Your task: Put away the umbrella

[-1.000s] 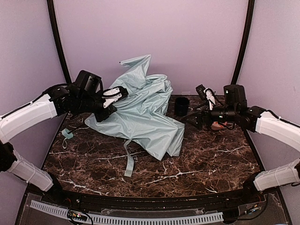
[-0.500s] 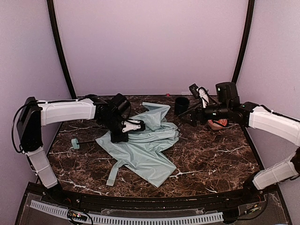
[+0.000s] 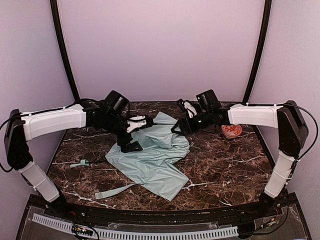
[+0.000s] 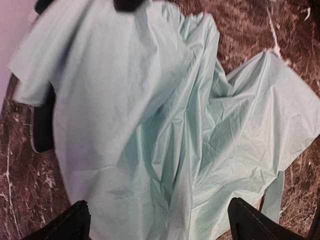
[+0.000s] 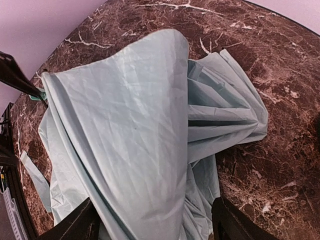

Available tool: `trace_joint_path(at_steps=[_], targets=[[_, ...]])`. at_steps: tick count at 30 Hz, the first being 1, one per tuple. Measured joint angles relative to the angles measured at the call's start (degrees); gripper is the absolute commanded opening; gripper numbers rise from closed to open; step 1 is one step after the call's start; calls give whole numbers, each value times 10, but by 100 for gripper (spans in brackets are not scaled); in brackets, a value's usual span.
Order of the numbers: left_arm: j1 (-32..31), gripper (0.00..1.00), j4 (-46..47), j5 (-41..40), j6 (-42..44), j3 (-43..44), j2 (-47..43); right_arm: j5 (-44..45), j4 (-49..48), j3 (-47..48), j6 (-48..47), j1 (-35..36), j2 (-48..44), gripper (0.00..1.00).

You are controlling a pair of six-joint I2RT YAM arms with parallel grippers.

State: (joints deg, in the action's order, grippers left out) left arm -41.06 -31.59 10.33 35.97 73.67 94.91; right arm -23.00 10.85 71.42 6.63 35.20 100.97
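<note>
The dark marble table (image 3: 225,165) carries the umbrella (image 3: 155,155) at its middle, collapsed into a crumpled, mostly flat heap of pale mint cloth. It is not yet gathered or rolled, so most of the putting away looks left to do.

Both arms reach in over the umbrella's far half. The left gripper (image 3: 136,134) hangs above the far-left part of the heap with its claw spread wide and nothing in it; its wrist view shows only loose folds under the left gripper (image 4: 160,225). The right gripper (image 3: 179,125) sits at the umbrella's far-right edge. Its claw is also apart, with a raised ridge of cloth (image 5: 130,110) bulging up between the fingers (image 5: 80,225) but not clamped.

The step in hand seems to be taking a fresh hold to bundle the canopy. To do it well, the right claw should close low on that ridge, catching several layers, not one slippery skin. The left should then drop onto a thick fold opposite, so the cloth can be drawn together evenly.

The closing strap (image 3: 112,190) trails off the umbrella's near-left corner, and the small mint handle (image 3: 80,163) lies well to its left; neither should be dragged under the heap.
</note>
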Motion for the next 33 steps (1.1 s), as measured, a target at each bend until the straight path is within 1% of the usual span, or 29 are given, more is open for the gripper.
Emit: trace_joint_path(at_steps=[2, 3, 6, 8, 10, 14, 16, 18, 20, 22, 25, 27, 28, 29, 30, 33], targets=[[16, 99, 48, 47, -22, -41, -70, -1, 3, 10, 0, 0, 18, 77], [26, 99, 53, 53, -25, -45, -98, -1, 3, 11, -1, 1, 23, 77], [94, 99, 122, 90, -70, -103, -185, -2, 7, 13, -2, 1, 30, 76], [134, 99, 146, 90, -93, -129, -205, -4, 14, 22, -3, 1, 35, 76], [152, 99, 162, 89, -111, -150, -193, -6, 23, 37, -7, 1, 42, 76], [168, 98, 196, 112, -144, -207, -129, -8, 45, 69, -20, 1, 50, 73], [189, 95, 217, 136, -158, -238, -103, -8, 52, 79, -27, 1, 50, 71], [212, 90, 251, 182, -166, -270, -88, -12, 53, 82, -31, 1, 50, 69], [226, 81, 283, 236, -171, -299, -86, -16, 56, 82, -31, 1, 50, 67], [225, 66, 305, 280, -174, -311, -86, -21, 55, 82, -31, 1, 51, 63], [223, 53, 324, 318, -171, -311, -86, -30, 53, 82, -29, 5, 57, 55], [222, 36, 327, 334, -169, -309, -86, -33, 51, 84, -27, 9, 67, 49], [223, 22, 326, 340, -168, -307, -85, -35, 50, 86, -29, 10, 71, 48], [222, 13, 324, 345, -169, -305, -84, -38, 50, 87, -26, 12, 76, 46], [223, 1, 321, 348, -169, -302, -82, -40, 50, 87, -26, 12, 78, 44], [222, 0, 313, 357, -161, -287, -67, -42, 50, 87, -24, 14, 84, 38]])
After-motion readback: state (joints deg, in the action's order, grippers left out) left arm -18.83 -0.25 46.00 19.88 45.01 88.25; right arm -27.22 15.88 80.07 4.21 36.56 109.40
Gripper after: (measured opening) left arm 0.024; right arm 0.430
